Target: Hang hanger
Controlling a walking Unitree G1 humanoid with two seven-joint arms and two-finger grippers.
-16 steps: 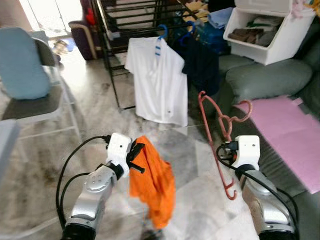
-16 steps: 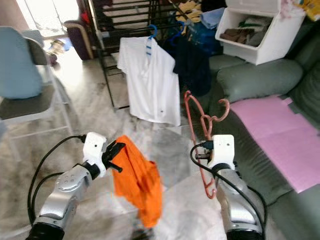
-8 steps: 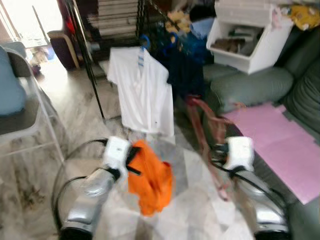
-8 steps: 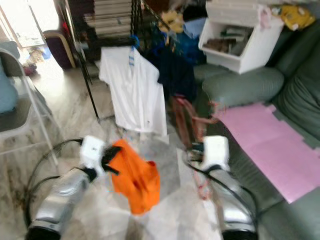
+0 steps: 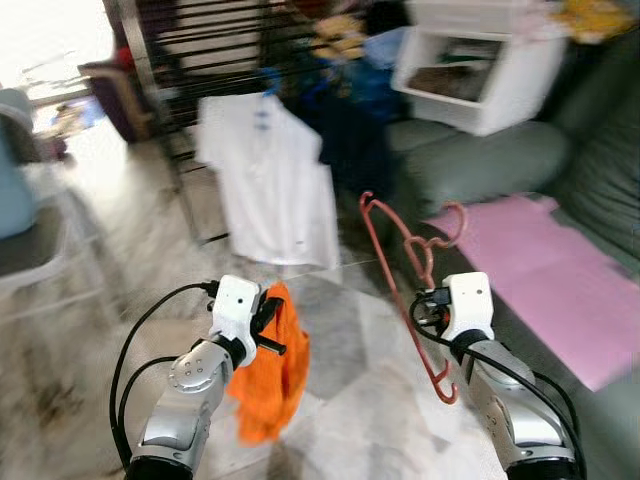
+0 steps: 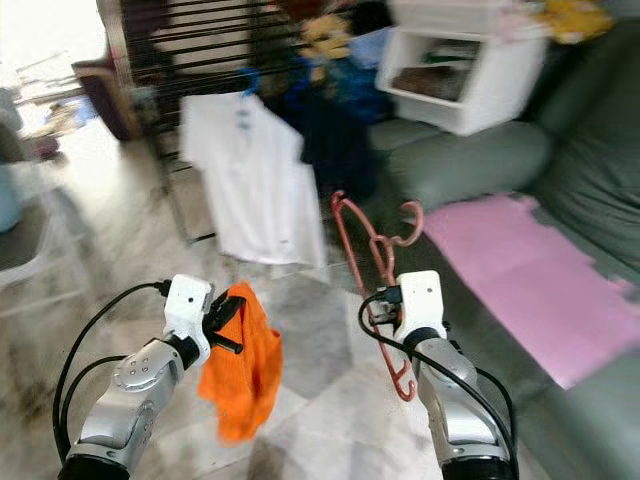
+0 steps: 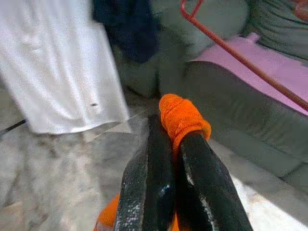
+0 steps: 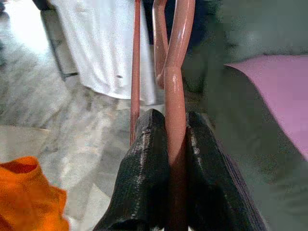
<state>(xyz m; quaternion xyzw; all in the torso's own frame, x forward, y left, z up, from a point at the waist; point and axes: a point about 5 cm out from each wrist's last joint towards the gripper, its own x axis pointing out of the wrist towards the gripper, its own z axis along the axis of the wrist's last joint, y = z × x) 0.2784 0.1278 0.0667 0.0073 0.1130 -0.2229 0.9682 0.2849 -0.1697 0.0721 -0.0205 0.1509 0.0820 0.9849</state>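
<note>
My right gripper (image 5: 428,305) is shut on a red-pink plastic hanger (image 5: 400,270), held upright in front of me; its fingers (image 8: 144,173) squeeze the hanger's bar (image 8: 174,106). An orange garment (image 5: 268,375) hangs limp from my left gripper (image 5: 268,322), whose fingers (image 7: 149,183) pinch a bunched fold of orange cloth (image 7: 180,118). Ahead stands a black drying rack (image 5: 200,60) with a white shirt (image 5: 265,175) on a blue hanger and a dark garment (image 5: 345,130) beside it.
A grey-green sofa (image 5: 480,165) with a pink mat (image 5: 545,260) runs along the right. A white bin (image 5: 475,75) of clothes sits on it. At the left edge stands a chair (image 5: 25,240). Marbled floor (image 5: 340,420) lies below my arms.
The camera has swung, so the rack and sofa have shifted in the picture. Both grippers keep their hold on the garment and the hanger.
</note>
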